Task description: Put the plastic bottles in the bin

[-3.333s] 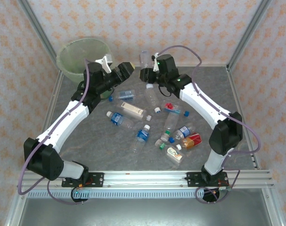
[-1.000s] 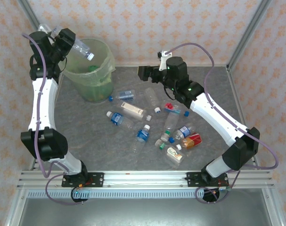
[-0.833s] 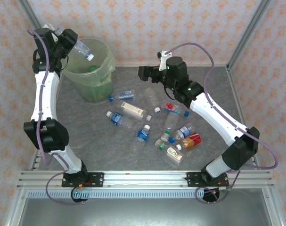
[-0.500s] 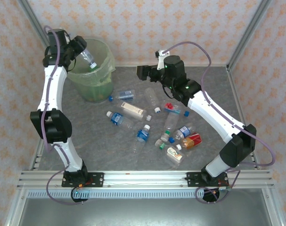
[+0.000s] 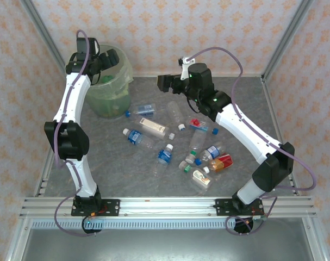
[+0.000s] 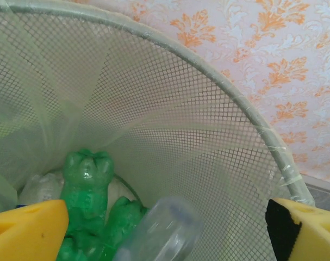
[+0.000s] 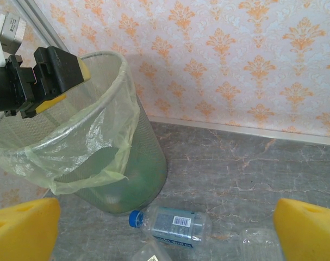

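Observation:
My left gripper point(image 5: 107, 58) hangs over the mouth of the bin point(image 5: 113, 92), a pale-green mesh bucket with a thin bag liner. Its yellow pads point(image 6: 29, 231) stand wide apart, open. A clear bottle point(image 6: 159, 231) lies loose between them inside the bin, touching neither pad, above green bottles point(image 6: 88, 182). My right gripper point(image 5: 163, 82) hovers open right of the bin, over a blue-capped bottle point(image 7: 173, 225) that lies on the table. Several more plastic bottles point(image 5: 165, 155) are scattered across the middle of the table.
The bin's rim point(image 6: 251, 117) and bag edge point(image 7: 72, 157) stand close under my left gripper point(image 7: 56, 73). An orange bottle point(image 5: 222, 162) and a blue-capped one point(image 5: 200, 125) lie toward the right. Patterned walls close the back, and a metal rail point(image 5: 170, 205) runs along the near edge.
My left arm swung left, carrying the clear bottle over the bin, then its jaws opened and the bottle dropped in. My right arm rose a little and its jaws opened.

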Controlling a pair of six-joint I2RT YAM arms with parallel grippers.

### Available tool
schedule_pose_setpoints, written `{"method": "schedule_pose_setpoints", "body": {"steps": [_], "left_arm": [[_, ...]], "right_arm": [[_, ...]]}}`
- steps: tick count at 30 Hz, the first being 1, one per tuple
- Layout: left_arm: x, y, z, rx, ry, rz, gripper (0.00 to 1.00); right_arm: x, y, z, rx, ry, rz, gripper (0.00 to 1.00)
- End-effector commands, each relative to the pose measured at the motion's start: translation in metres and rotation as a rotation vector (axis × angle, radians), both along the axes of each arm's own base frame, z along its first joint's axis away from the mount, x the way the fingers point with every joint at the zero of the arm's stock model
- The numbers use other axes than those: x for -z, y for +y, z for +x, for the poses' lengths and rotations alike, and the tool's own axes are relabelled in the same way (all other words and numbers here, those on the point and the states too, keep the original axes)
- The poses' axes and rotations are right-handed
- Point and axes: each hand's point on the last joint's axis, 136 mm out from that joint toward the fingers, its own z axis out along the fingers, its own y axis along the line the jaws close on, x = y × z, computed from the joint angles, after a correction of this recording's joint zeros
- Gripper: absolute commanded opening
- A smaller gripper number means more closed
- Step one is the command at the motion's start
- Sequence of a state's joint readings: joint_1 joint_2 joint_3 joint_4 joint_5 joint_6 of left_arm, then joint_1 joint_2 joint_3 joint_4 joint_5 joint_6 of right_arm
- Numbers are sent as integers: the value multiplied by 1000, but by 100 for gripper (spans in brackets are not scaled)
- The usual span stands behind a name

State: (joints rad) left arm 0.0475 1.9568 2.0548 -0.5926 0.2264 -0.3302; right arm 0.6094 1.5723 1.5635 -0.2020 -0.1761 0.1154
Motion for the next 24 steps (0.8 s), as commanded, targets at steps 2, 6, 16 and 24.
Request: {"method": "schedule_pose_setpoints", "body": {"steps": [2,6,16,24], "left_arm": [[-35,0,-10,4,-60,12,97],[-61,-6,-23,20,-108,-21,99],[-92,-36,-60,80,-216,-125,99],[-85,-74,-96,144,-243,-183,99]], "right_arm": [[-12,-11,2,55,-13,21,100],[-3,-20,4,108,6,19,100],[32,-52,6,293,94,-8,100],[77,-67,-4,362,230,-69,100]]}}
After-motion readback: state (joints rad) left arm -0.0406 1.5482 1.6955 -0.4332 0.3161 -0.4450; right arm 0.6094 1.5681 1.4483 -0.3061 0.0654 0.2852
